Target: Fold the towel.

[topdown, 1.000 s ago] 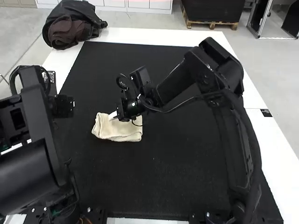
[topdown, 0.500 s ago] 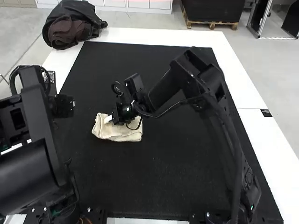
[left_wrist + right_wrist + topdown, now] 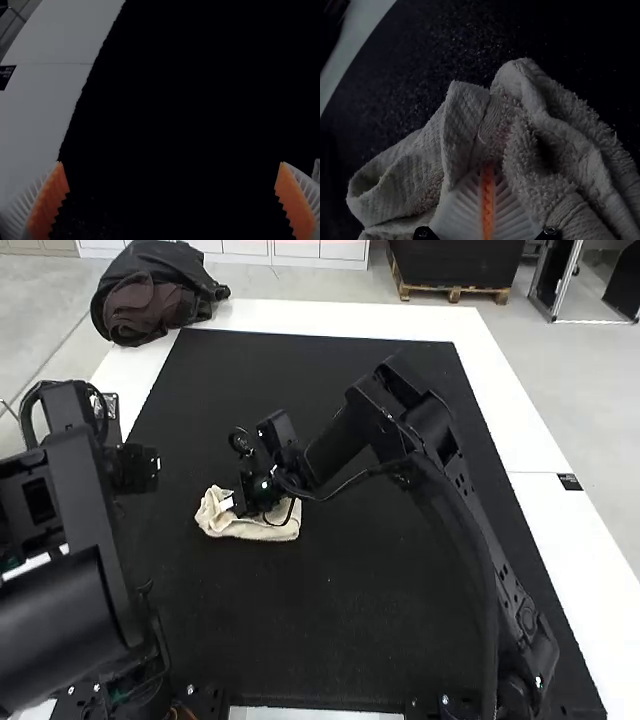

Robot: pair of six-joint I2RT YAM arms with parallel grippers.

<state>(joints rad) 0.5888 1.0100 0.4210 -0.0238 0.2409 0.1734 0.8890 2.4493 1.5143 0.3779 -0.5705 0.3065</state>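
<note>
The cream towel (image 3: pixel 255 528) lies folded and rumpled on the black mat, its left end bunched up. My right gripper (image 3: pixel 232 504) is low over that left part. In the right wrist view, towel folds (image 3: pixel 465 120) rise around the tips of my right gripper (image 3: pixel 488 167), whose orange pads meet; it is shut on a pinch of cloth, the exact layers hidden. My left gripper (image 3: pixel 137 468) hangs over the mat's left side, apart from the towel. The left wrist view has my left gripper (image 3: pixel 172 165) wide open, nothing between its fingers.
The black mat (image 3: pixel 400 570) covers most of the white table (image 3: pixel 555 530). A dark bag (image 3: pixel 155 295) with brown cloth sits at the back left corner. The right arm stretches across the mat from the right.
My right gripper has moved left and a little toward the near side, onto the towel's left part. The towel's right edge has shifted slightly left and its left end has bunched. The left arm is nearly still.
</note>
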